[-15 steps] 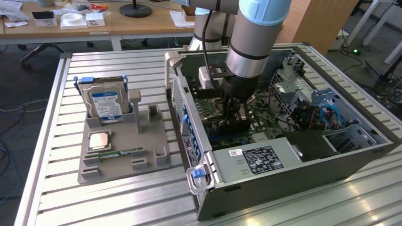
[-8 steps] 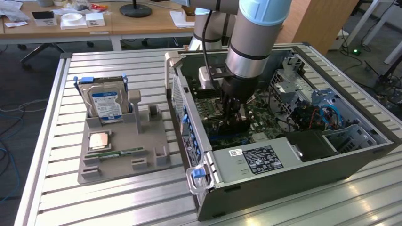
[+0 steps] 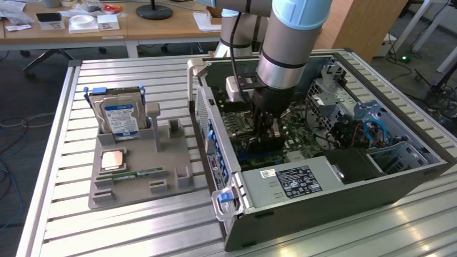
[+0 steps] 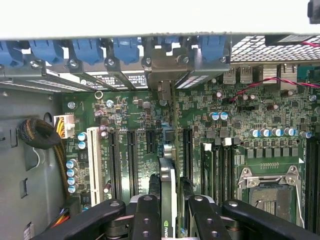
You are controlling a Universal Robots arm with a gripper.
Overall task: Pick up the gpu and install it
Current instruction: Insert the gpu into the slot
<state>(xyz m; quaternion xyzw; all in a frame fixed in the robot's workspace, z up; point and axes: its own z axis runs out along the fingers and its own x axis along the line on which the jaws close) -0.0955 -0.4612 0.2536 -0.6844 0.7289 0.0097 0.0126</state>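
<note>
The end effector [image 4: 172, 222] is clamped on the gpu [image 4: 168, 185], edge-on over the motherboard [image 4: 240, 115], at 3 o'clock from the hard drive [image 3: 120, 119].

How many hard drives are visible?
1. The hard drive stands upright in the grey holder, toward the exterior view's left. Others may be hidden inside the computer case.

At frame centre the gripper [image 3: 266, 139], clamped on the gpu [image 4: 167, 192], stands between the case wall [image 3: 214, 140] and the power supply [image 3: 294, 182]; the table [image 3: 143, 230] at lower left lies open.
</note>
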